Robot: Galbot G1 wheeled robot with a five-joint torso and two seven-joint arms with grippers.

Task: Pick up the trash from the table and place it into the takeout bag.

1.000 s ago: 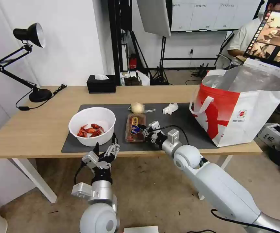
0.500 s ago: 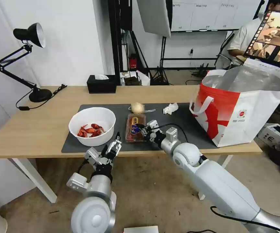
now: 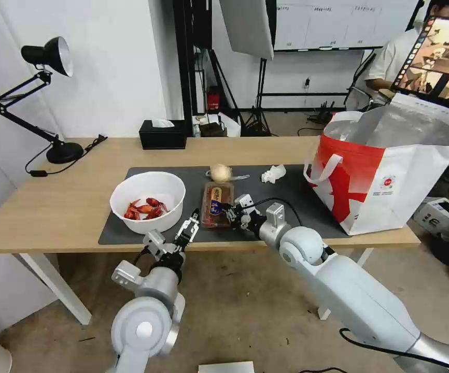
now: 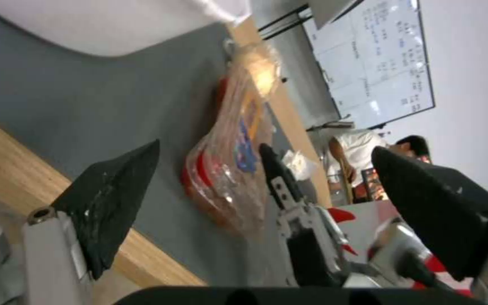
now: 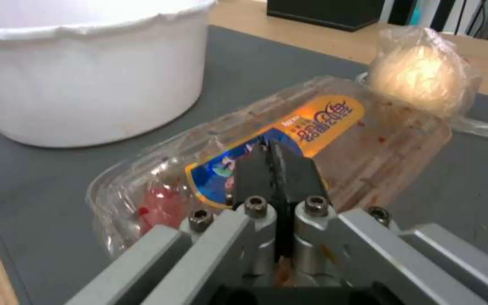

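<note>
Clear tray (image 3: 216, 204): right hand (image 3: 229, 209) pinched closed on edge; left hand (image 3: 187, 231) wide open nearby.

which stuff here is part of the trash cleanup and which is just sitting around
Part of the job:
- bowl of crayfish shells
- clear plastic tray, right end effector shut on its edge
- wrapped beige lump
- crumpled tissue
- takeout bag
- left end effector, open near the tray

Just lying about:
- black desk lamp
- black tissue box

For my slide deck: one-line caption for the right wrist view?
Right pincer, shut, at the clear hinged plastic tray on the dark grey mat, beside the white round bowl.
</note>
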